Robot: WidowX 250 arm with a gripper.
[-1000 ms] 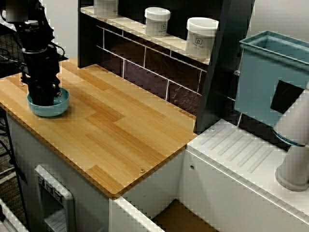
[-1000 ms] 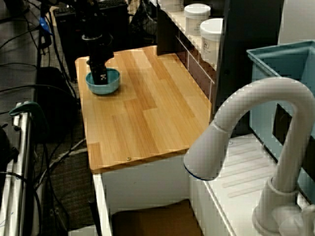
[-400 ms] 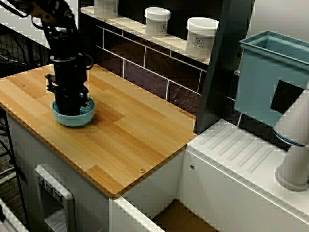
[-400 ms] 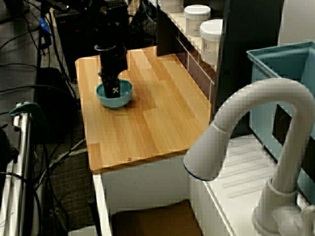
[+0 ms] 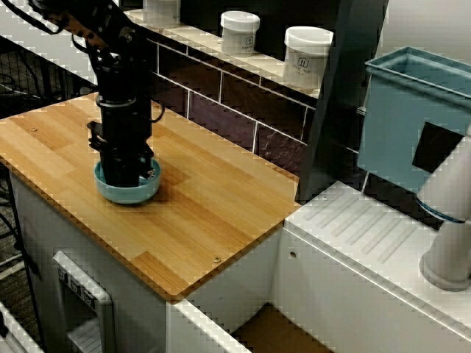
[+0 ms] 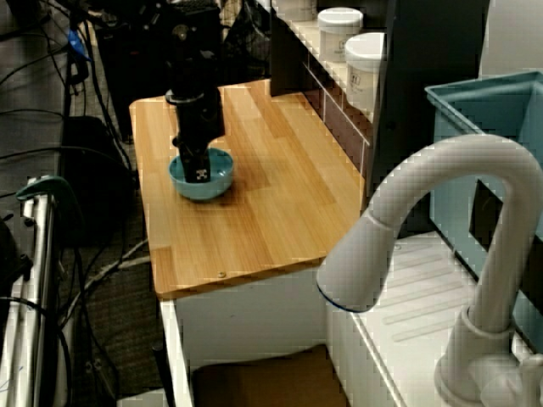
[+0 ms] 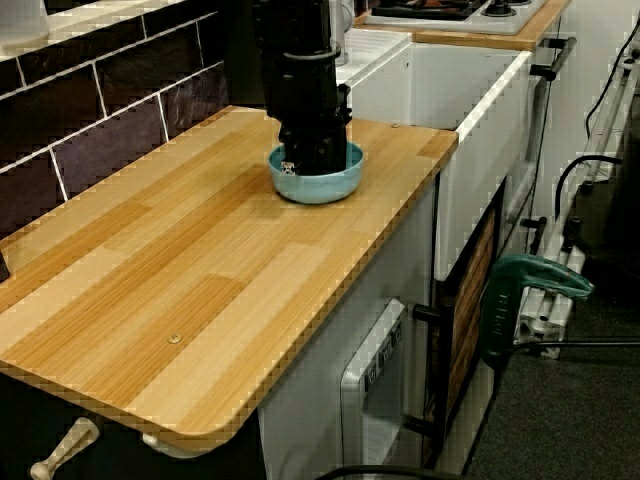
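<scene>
The black claw (image 5: 125,175) stood straight down into a small teal bowl (image 5: 137,195), and the bowl sat upright on the wooden table (image 5: 221,213), toward 9 o'clock from the table's middle in the high view and fairly close to its left edge. In the view past the tap the claw's tip (image 6: 198,173) reached down to the bowl's inside, and only the near wall of the bowl (image 6: 204,189) showed below it. The low view along the table gave the same reading: the claw (image 7: 311,160) filled most of the bowl (image 7: 316,189), whose rim ringed it. How far apart the fingers stood could not be told, since the dark body and the bowl's wall hid them; nor was it plain whether they pinched the rim or only pressed on the inside. As a judgement, the step in hand was contact with the bowl, with the bowl not lifted off the wood. Any further move with it would have called for a level, steady wrist, so that the bowl neither tipped nor slipped free. At 12 to 1 o'clock from the bowl a shelf carried three white jars (image 5: 240,31) (image 5: 307,57). Out at 3 o'clock stood a blue bin (image 5: 412,110), and a white tap (image 6: 424,212) curved over the sink side.
</scene>
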